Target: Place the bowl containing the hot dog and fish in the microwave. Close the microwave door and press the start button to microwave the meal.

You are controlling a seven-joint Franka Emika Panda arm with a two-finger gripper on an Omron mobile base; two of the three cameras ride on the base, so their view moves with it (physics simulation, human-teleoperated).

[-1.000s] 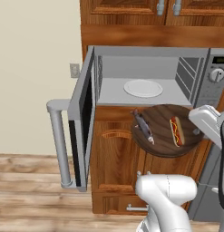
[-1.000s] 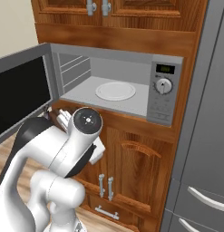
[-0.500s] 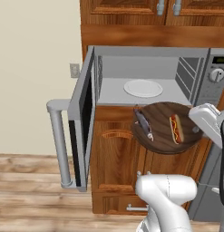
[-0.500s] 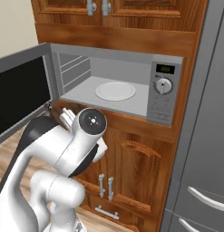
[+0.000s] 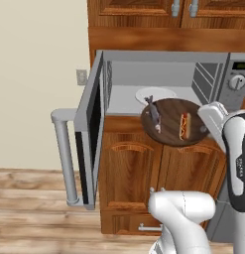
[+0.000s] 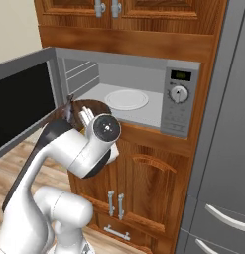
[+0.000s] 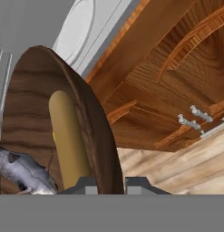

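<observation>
The dark-brown bowl (image 5: 168,131) hangs level in front of the open microwave (image 5: 163,74), just above the lip of its floor. On the bowl lie the grey fish (image 5: 153,113) at the left and the hot dog (image 5: 184,125) at the right. My gripper (image 5: 206,130) is shut on the bowl's right rim. In the hand view the rim of the bowl (image 7: 27,99) sits between the fingertips of the gripper (image 7: 111,186), with the hot dog (image 7: 68,136) and the fish (image 7: 22,170) beside it. The microwave door (image 5: 91,124) stands swung out to the left.
A white turntable plate (image 5: 156,93) lies on the microwave floor behind the bowl. The control panel (image 6: 178,96) with knob and display is at the microwave's right. The door's bar handle (image 5: 64,154) sticks out at the left. Wooden cabinet doors (image 5: 153,173) are below, a grey fridge (image 6: 218,149) at the right.
The bowl, held in my gripper, has risen and moved a little toward the microwave opening. The door has not moved.
</observation>
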